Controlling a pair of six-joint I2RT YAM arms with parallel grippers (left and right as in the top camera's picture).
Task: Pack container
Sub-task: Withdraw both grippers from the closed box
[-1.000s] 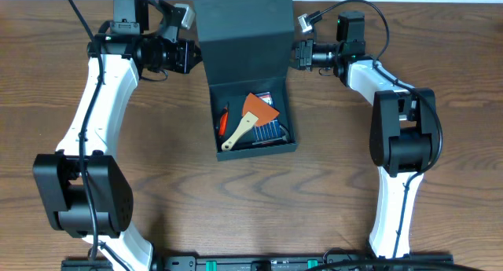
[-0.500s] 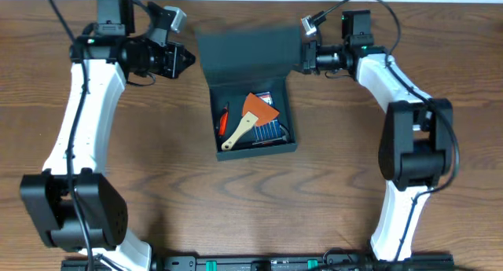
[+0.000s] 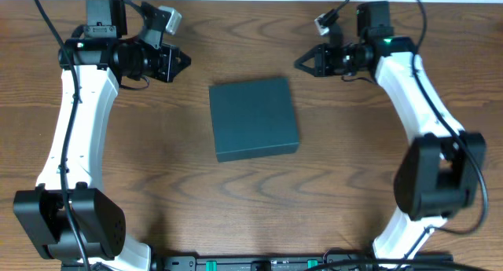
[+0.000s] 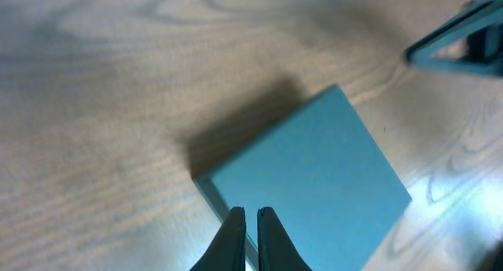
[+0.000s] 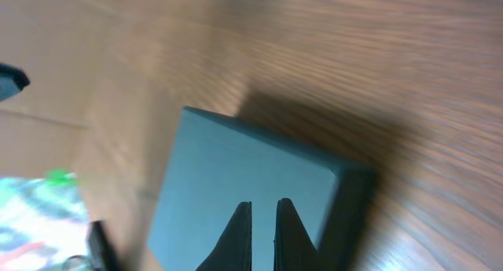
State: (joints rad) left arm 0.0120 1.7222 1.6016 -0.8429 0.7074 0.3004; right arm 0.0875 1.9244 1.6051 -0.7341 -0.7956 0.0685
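the container [image 3: 254, 119] lies shut in the middle of the counter [image 3: 157, 184], its lid flat. the left gripper [image 3: 182, 61] hangs beyond its far-left corner and the right gripper [image 3: 302, 64] beyond its far-right corner, neither touching it. the 2 grippers are clenched on nothing, fingers almost meeting.

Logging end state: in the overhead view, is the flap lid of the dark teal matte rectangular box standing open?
No, the dark teal matte rectangular box lies shut, its lid flat and no contents showing.
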